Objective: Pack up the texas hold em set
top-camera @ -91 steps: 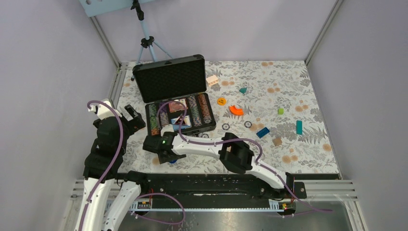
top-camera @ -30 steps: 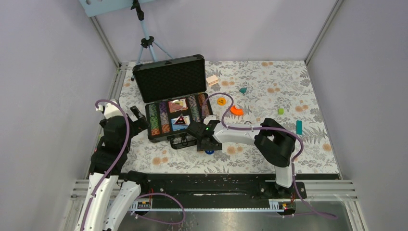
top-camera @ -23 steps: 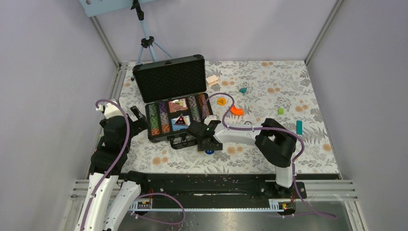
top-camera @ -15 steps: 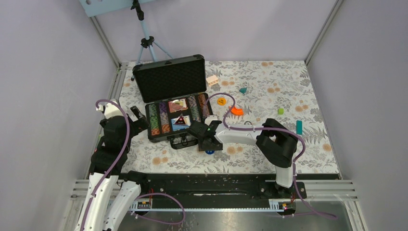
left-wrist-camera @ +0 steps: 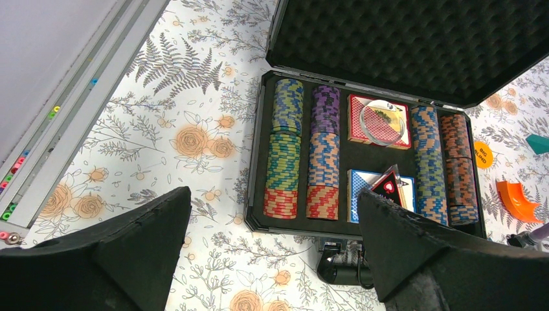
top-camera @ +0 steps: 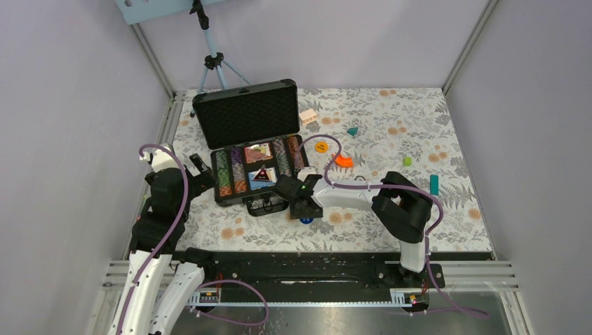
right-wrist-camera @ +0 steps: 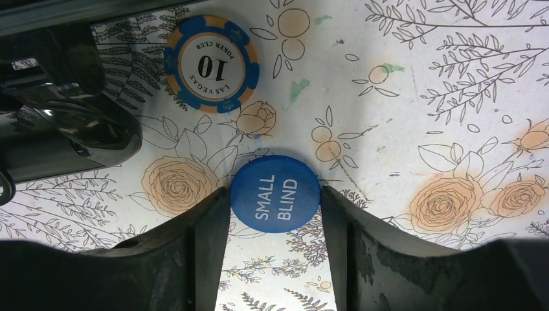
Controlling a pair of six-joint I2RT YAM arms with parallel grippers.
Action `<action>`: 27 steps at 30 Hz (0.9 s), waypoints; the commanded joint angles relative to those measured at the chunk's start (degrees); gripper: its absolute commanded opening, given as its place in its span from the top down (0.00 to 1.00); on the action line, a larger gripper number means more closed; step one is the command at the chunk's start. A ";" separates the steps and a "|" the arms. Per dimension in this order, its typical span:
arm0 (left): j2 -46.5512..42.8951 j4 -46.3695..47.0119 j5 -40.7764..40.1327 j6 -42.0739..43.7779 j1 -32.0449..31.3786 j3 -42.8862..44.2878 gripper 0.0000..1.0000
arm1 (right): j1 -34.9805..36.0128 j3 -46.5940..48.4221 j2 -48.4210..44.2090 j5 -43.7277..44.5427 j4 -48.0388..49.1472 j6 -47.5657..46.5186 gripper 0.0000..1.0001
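The black case (top-camera: 216,197) of the hold em set stands open at the table's left, its foam lid (top-camera: 246,113) raised. Inside it I see rows of striped chips (left-wrist-camera: 285,149) and two card decks (left-wrist-camera: 379,120). My right gripper (top-camera: 304,213) is down on the table just to the right of the case's handle (right-wrist-camera: 65,129). Its fingers touch both sides of a blue disc marked SMALL BLIND (right-wrist-camera: 276,198), which lies flat. A blue chip marked 10 (right-wrist-camera: 212,63) lies just beyond it. My left gripper (left-wrist-camera: 272,214) hovers wide open left of the case, holding nothing.
An orange disc (top-camera: 321,147) and an orange curved block (top-camera: 342,160) lie right of the case. Teal (top-camera: 434,184), green (top-camera: 407,161) and beige (top-camera: 308,116) blocks are scattered further right. A tripod (top-camera: 209,59) stands behind the lid.
The right arm has swung from the case's front left to its front right. Over the last second its fingers narrowed onto the blue disc. The left arm stayed put.
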 commanded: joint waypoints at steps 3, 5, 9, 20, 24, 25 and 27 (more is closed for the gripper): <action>-0.48 2.37 0.36 1.00 -0.26 -0.27 0.01 | -1.00 -4.71 6.01 -2.24 -1.45 1.18 0.42; -0.55 2.37 0.40 1.00 -0.31 -0.26 0.01 | -1.01 -4.71 5.72 -2.11 -1.47 1.10 0.42; -0.59 2.36 0.41 1.01 -0.31 -0.29 0.01 | -1.00 -4.15 4.53 -1.54 -1.87 0.62 0.42; -0.61 2.32 0.19 1.09 -0.36 -0.31 0.01 | -0.97 0.88 1.70 0.56 -6.55 -1.86 0.42; -0.55 2.34 0.11 1.09 -0.39 -0.27 0.01 | -1.01 0.83 -0.15 1.25 -7.20 -1.99 0.42; -0.50 2.41 0.14 1.09 -0.36 -0.28 0.01 | -1.00 0.95 -0.62 1.53 -7.63 -1.99 0.42; -0.61 2.35 0.19 1.10 -0.40 -0.28 0.01 | -0.99 1.19 -1.43 1.97 -8.30 -2.23 0.42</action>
